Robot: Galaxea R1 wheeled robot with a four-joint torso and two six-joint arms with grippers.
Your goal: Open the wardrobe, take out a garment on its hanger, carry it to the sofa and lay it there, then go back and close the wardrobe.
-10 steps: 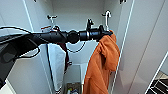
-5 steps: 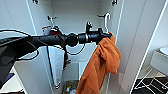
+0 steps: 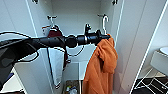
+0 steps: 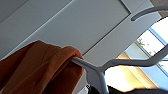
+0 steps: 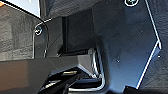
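Note:
The wardrobe stands open with both white doors swung wide. My left arm reaches in from the left, and my left gripper is shut on the hanger just under its curved white hook. The hook sits a little below the rail fitting near the wardrobe's right wall. The orange garment hangs bunched from the hanger, down past the gripper. In the left wrist view the white hanger shows close up, with the orange garment draped over one arm of it and a wardrobe door panel behind.
A maroon garment with white sleeves hangs on another hanger at the left of the rail. A box of small items sits on the wardrobe floor. A white seat on wire legs stands right of the open door.
My left arm, with the hanger and the orange garment, has come down slightly inside the wardrobe. The maroon garment has stayed on the rail.

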